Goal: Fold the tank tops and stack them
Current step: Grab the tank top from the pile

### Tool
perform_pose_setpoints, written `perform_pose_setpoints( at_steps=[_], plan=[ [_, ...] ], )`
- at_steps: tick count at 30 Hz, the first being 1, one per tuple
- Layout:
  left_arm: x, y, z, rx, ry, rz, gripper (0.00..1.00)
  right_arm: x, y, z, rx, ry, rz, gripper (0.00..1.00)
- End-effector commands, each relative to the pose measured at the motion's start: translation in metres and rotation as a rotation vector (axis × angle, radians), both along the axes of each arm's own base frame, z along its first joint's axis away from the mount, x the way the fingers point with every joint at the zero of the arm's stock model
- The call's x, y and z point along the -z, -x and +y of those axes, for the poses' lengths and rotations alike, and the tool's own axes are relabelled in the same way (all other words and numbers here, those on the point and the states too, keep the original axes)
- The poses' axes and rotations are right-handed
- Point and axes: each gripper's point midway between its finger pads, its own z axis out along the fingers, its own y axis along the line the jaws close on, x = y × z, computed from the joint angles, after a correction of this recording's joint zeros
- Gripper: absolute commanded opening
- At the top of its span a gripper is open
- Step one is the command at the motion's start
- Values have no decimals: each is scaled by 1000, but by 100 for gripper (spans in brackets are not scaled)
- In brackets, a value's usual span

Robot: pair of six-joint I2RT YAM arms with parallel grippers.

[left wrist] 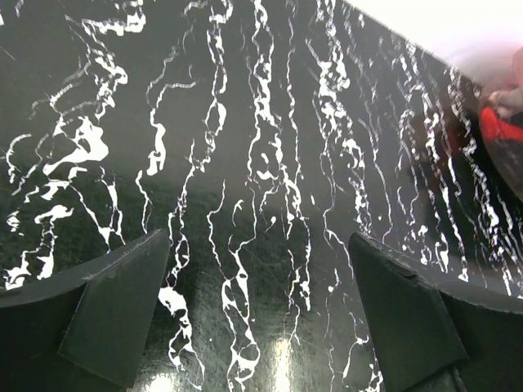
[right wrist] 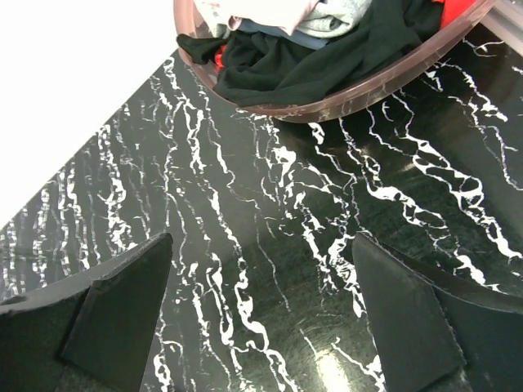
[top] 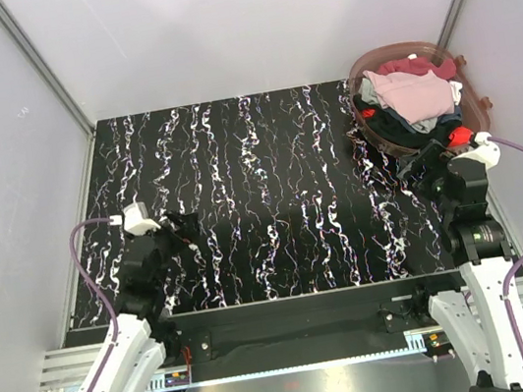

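The tank tops (top: 412,97) lie heaped in a round brownish basket (top: 375,135) at the table's far right corner: a dusty pink one on top, maroon behind it, grey, black and red beneath. In the right wrist view the black and grey tank tops (right wrist: 319,49) fill the basket (right wrist: 384,82) just ahead of my right gripper (right wrist: 261,310), which is open over bare marble with nothing between its fingers. My right gripper (top: 423,166) hovers just in front of the basket. My left gripper (top: 185,226) is open and holds nothing above the left part of the table; its view (left wrist: 257,302) shows mostly marble.
The black, white-veined tabletop (top: 262,196) is walled by white panels at the back and sides. A red and pink blur of the basket's cloth (left wrist: 502,131) shows at the right edge of the left wrist view. Purple cables loop beside both arms.
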Motion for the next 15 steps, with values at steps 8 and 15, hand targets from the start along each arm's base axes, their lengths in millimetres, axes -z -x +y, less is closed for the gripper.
perform_pose_setpoints(
  at_steps=[8,15],
  plan=[
    [-31,-10,-50,244,55,-91,99,-34,-63,0,-47,51,78,93],
    [-29,-10,-57,276,43,-96,99,-40,-148,-19,-1,120,217,88]
  ],
)
